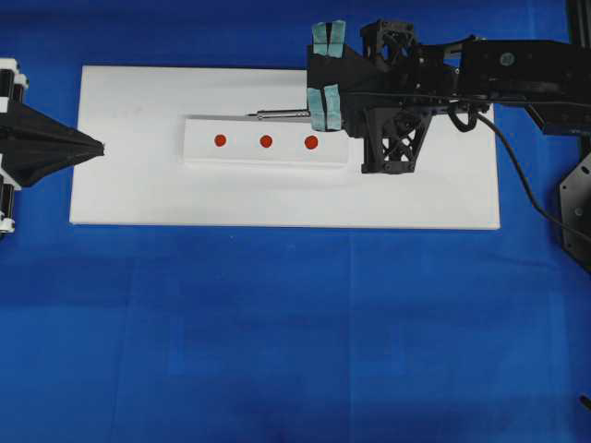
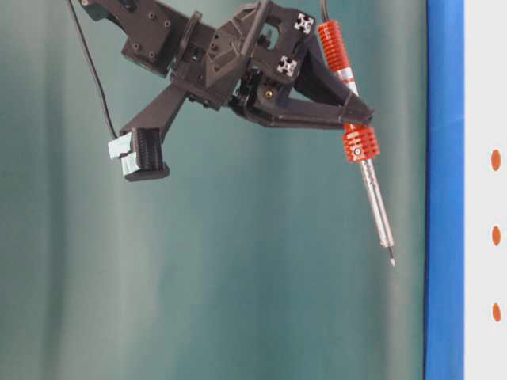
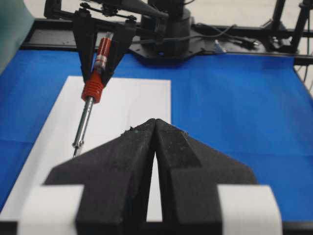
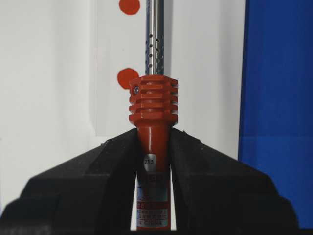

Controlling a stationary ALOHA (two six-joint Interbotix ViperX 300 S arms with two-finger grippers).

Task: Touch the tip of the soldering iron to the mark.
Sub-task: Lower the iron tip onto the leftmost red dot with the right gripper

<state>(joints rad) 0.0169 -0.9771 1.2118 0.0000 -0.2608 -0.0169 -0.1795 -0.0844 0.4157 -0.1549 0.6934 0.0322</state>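
Blue table (image 1: 277, 351); right gripper (image 4: 152, 147) clamps soldering iron (image 4: 152, 112); left gripper (image 3: 154, 122) closed, empty.

A flat white rectangular board (image 1: 138, 194) lies on the blue-covered worktop (image 1: 277, 341), its long sides parallel to the worktop's far edge and set toward that far edge, leaving a broad stretch of blue cloth on the near side. On the board rests a low white rectangular block (image 1: 242, 154), lengthwise along the board and nearer the board's far long edge than its near one. Two outer red round dots (image 1: 220, 140) (image 1: 311, 142) are printed on the block's top, one toward each end. A dull green curtain (image 2: 238, 277) hangs as backdrop in the table-level view.
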